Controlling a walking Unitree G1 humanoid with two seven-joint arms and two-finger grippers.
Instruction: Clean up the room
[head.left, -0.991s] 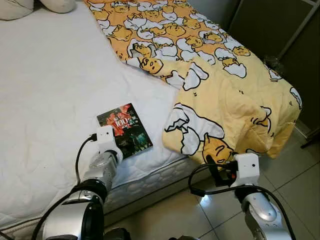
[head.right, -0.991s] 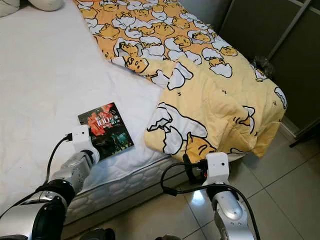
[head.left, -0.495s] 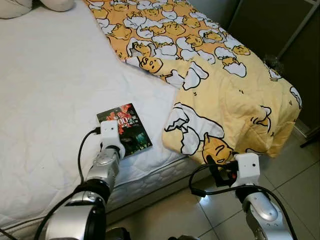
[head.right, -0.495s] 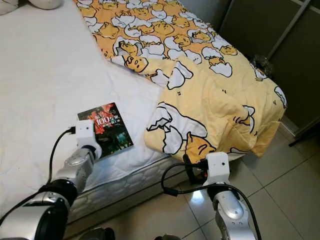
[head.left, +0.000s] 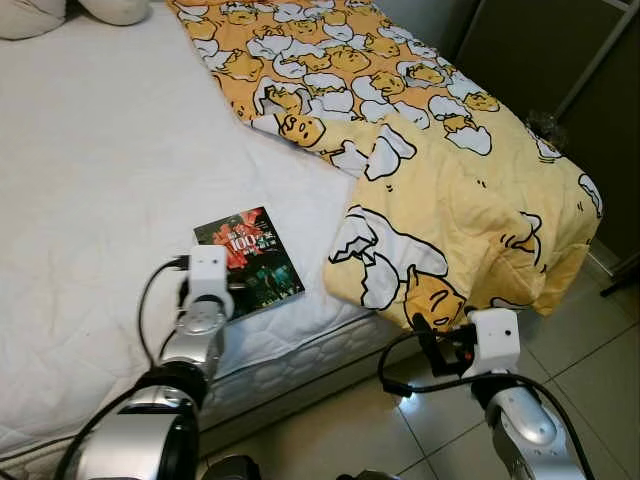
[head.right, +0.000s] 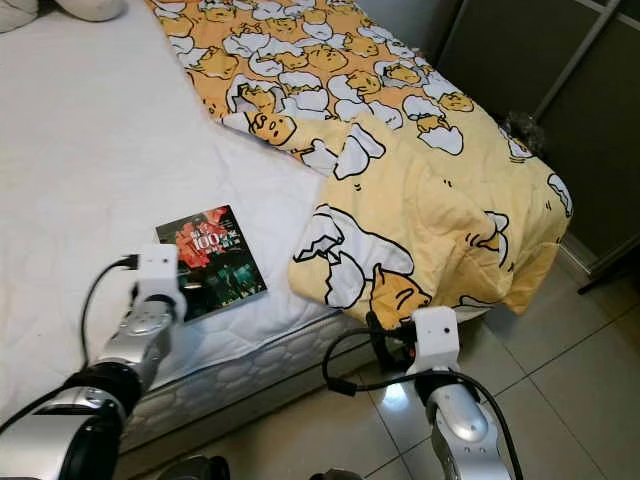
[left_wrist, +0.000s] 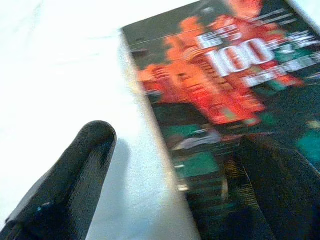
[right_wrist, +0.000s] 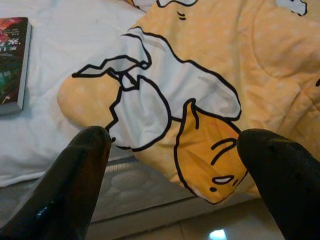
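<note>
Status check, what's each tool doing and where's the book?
Left tool open, straddling the book's near edge on the white mattress. Right tool open, idle by the yellow blanket. Nothing blocking the book.

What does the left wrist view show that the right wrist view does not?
Left wrist view alone: a close look at the book's red cover, with one of the open left gripper's fingers over the white mattress and the other over the cover. Right wrist view alone: the yellow cartoon blanket draped over the bed edge, framed by the open right gripper. Both share the book lying flat on the mattress.
</note>
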